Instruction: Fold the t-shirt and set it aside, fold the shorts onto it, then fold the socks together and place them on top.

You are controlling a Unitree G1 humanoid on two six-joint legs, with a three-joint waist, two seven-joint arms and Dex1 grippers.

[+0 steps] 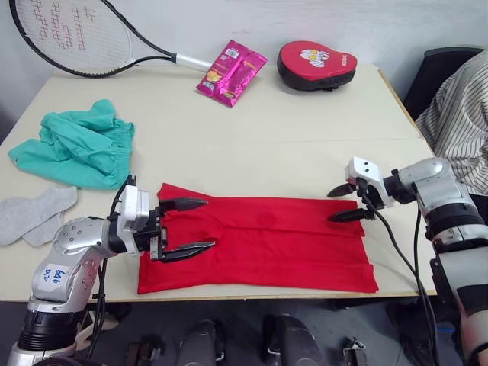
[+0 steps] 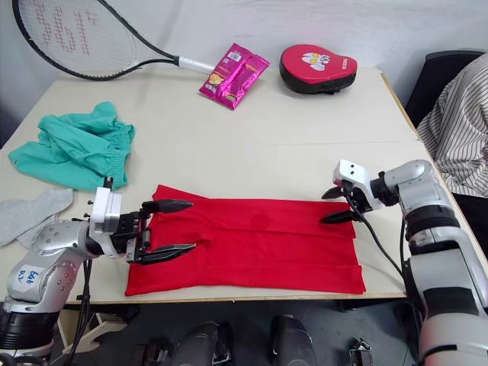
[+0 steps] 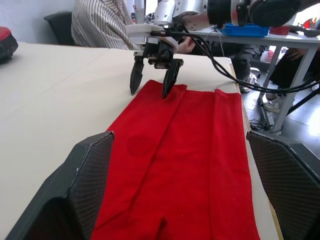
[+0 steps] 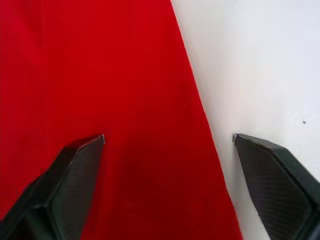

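at the near edge of the surface [image 1: 320, 122] the t-shirt [image 1: 267, 244] lies in a long strip; left tool [image 1: 186, 226] and right tool [image 1: 348, 203], both released, bracket its ends, likely for folding. farther left wait socks [image 1: 34, 213] and shorts [image 1: 72, 145].

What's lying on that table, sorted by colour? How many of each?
Red: 2, the t-shirt and the padded mitt
Teal-green: 1, the shorts
Grey: 2, the socks
Pink: 1, the snack packet
Black and white: 1, the tennis racket
Total: 7
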